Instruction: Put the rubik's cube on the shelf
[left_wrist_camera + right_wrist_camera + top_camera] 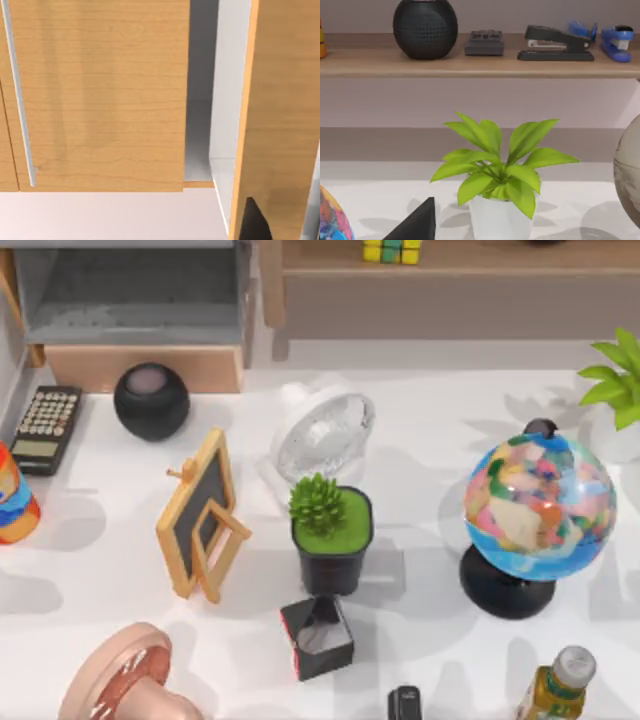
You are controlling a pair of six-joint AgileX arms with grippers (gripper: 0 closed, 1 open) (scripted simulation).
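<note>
Yellow-and-green tiled rubik's cube (392, 250) is already sitting on the long light-wood shelf board (470, 257) at the top view's far edge, above the plain beige-brown panel, right of the wooden upright (270, 280). Neither gripper is touching it; cannot tell how either arm's jaws are standing. Left wrist view is facing light-wood cabinet panels (100, 95) close up; right wrist view is looking past a leafy green plant in a white pot (497, 192) toward a wooden ledge carrying a black round speaker (425, 27) and a black stapler (555, 44). Judging placement done: best move now is keeping both arms clear of the cube and avoiding the colourful globe (540, 505).
</note>
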